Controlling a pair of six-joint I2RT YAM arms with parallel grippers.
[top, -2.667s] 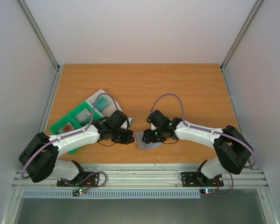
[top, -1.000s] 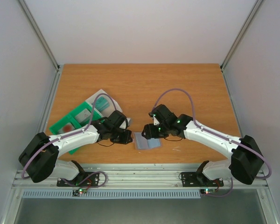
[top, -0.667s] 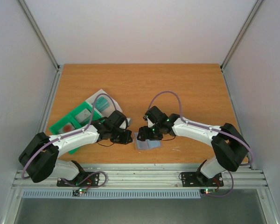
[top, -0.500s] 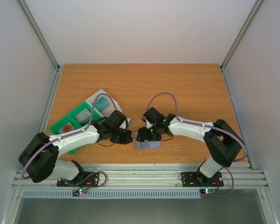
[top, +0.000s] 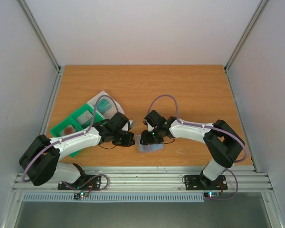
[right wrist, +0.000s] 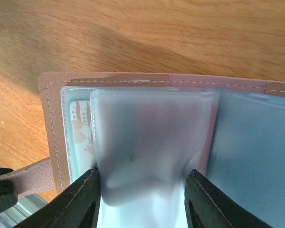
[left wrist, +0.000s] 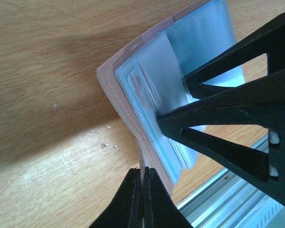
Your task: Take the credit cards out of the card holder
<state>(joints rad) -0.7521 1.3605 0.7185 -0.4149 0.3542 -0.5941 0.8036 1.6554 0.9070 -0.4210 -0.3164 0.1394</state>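
The card holder (top: 151, 145) lies open near the table's front edge. Its pinkish-grey cover (left wrist: 115, 88) holds frosted clear sleeves. My left gripper (left wrist: 143, 172) is shut on the cover's thin edge flap (right wrist: 34, 174), at the holder's left side (top: 133, 140). My right gripper (right wrist: 141, 190) comes down from above (top: 145, 137). Its fingers (right wrist: 80, 194) press both side edges of one raised frosted sleeve (right wrist: 147, 142), which bows between them. A teal credit card (right wrist: 79, 129) with a printed picture shows in the sleeve beneath. Whether the raised sleeve holds a card, I cannot tell.
A green compartment tray (top: 66, 127) and a clear box on paper (top: 102, 101) lie to the left, behind my left arm. The aluminium rail (top: 147, 178) runs along the table's near edge, just beyond the holder (left wrist: 228, 190).
My right gripper has moved left over the holder, come down and narrowed its jaws onto the raised sleeve. My left gripper has kept its hold without moving.
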